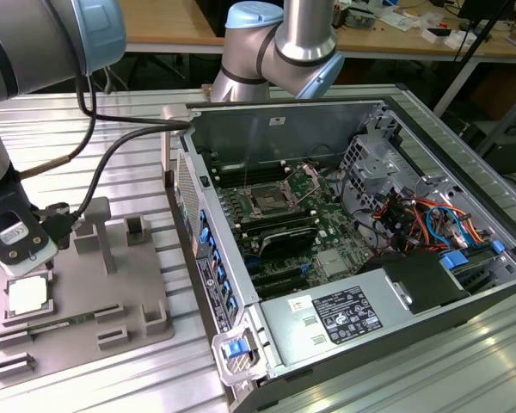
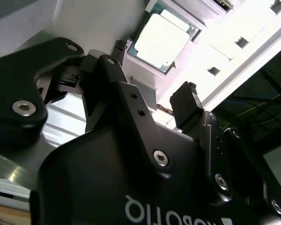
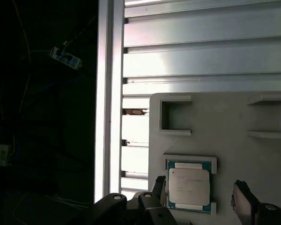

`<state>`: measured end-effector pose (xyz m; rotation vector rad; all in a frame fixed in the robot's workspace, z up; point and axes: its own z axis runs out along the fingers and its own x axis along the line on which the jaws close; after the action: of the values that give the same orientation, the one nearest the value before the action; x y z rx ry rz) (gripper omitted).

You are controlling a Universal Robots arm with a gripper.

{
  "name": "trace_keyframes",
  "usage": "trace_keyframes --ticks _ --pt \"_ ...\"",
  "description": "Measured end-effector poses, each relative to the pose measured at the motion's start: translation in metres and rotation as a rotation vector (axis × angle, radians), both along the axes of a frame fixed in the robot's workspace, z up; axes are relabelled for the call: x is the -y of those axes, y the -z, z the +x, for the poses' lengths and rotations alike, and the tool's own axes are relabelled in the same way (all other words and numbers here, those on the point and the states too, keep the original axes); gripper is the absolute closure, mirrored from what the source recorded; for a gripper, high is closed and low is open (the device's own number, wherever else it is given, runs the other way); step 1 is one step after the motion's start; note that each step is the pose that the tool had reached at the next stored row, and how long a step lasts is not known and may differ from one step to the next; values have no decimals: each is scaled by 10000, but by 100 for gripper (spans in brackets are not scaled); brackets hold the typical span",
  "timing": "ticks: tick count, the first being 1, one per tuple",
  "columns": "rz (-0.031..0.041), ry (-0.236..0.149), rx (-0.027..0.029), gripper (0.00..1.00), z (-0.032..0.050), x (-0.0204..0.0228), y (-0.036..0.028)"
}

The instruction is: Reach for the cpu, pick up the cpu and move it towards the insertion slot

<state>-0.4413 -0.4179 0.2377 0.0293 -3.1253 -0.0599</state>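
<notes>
Claw [image 2: 152, 68] spread over cpu [image 3: 189, 186], seated in grey tray [image 3: 234, 117], print illegible

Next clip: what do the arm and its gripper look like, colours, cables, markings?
The arm has silver-grey tube segments with light blue joint caps. Black cables run along it to the wrist, where a white rounded block sits. The gripper is matte black, with angular linkage fingers held by silver screws, and white lettering on its body.
</notes>
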Motion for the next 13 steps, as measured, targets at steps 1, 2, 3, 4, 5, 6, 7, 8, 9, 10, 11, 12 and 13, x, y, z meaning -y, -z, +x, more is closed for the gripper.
trace_keyframes --ticks 1,2,3,4,5,6,7,8,9,10,11,12,13 --pt "0 -2 0 34 1 1 18" --pt "0 -1 1 34 1 2 36" --pt "0 -2 0 34 1 5 52" --pt "0 -3 0 34 1 9 68" --pt "-1 -4 -1 34 1 15 81" --pt "-2 -4 -2 34 0 20 95" --pt "-1 -4 -2 34 0 27 108" --pt "0 -6 1 34 0 35 118" --pt "0 -8 1 34 -1 42 126" --pt "0 -9 3 34 -3 45 135" --pt "-1 -9 4 34 -3 46 144" --pt "-13 -9 4 34 -4 46 152" --pt "-42 -9 6 34 -5 46 157"
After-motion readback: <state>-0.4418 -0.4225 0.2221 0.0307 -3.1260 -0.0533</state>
